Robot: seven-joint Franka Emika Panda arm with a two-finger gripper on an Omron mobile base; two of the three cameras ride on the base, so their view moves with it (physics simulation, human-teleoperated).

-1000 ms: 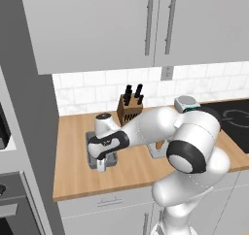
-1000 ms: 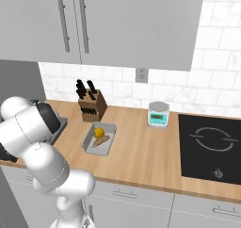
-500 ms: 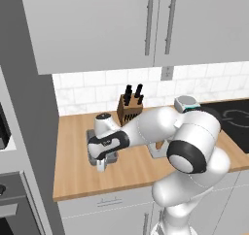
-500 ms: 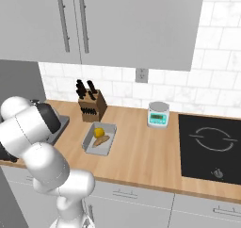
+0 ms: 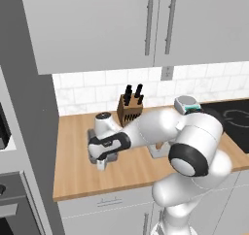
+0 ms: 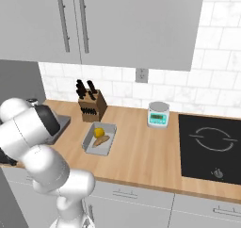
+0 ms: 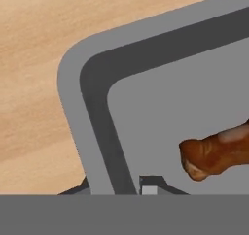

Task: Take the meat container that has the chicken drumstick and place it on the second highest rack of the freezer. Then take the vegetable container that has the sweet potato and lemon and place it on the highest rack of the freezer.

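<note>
Two tool point(image 7: 114, 186) fingertips astride the meat container's point(image 7: 82, 112) rim, chicken drumstick point(image 7: 216, 154) inside; no readable writing.

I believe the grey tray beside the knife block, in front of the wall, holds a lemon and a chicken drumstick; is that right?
Not quite. The right base view shows that the tray beside the knife block holds the lemon and a sweet potato. The chicken drumstick lies in another container, seen in the hand view.

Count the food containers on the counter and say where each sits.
2. The meat container lies under the gripper at the counter's left end; the vegetable container sits before the knife block.
</note>
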